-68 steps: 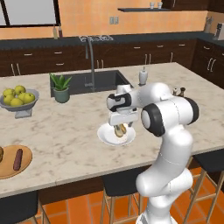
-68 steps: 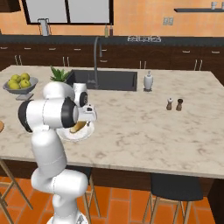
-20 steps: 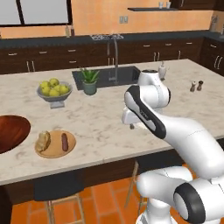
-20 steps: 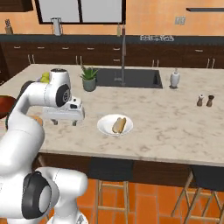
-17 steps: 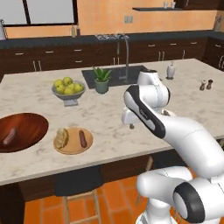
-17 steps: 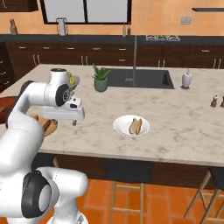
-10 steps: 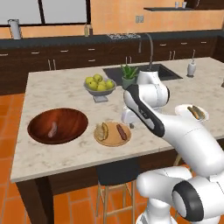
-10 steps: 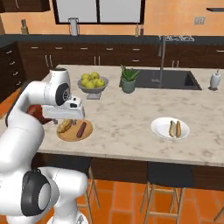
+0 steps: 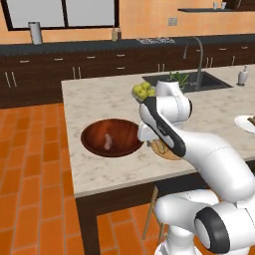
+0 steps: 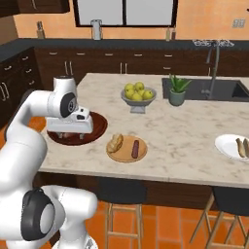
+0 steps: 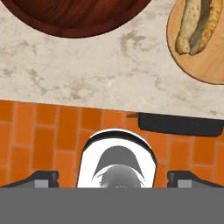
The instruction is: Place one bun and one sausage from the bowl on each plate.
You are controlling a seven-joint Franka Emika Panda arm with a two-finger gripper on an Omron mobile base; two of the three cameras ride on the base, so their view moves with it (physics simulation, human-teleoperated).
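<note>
Countertop: bowl (image 10: 99,127) beyond end effector (image 10: 70,136) (open).

A dark reddish-brown wooden bowl (image 9: 112,137) sits on a pale beige marbled counter (image 10: 180,129). A tan wooden plate (image 10: 126,149) carries a golden bun (image 10: 115,142) and a dark red-brown sausage (image 10: 135,149). Yellow-green apples (image 10: 137,91) fill a grey bowl (image 10: 138,103). The floor tiles (image 9: 35,164) are orange.

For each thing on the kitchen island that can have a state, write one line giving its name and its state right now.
gripper: open, holding nothing, short of the bowl's near edge.
bowl: one pale item left inside.
wooden plate: filled, bun and sausage side by side.
white plate: filled, with food on it.
grey fruit bowl: full of apples.
</note>
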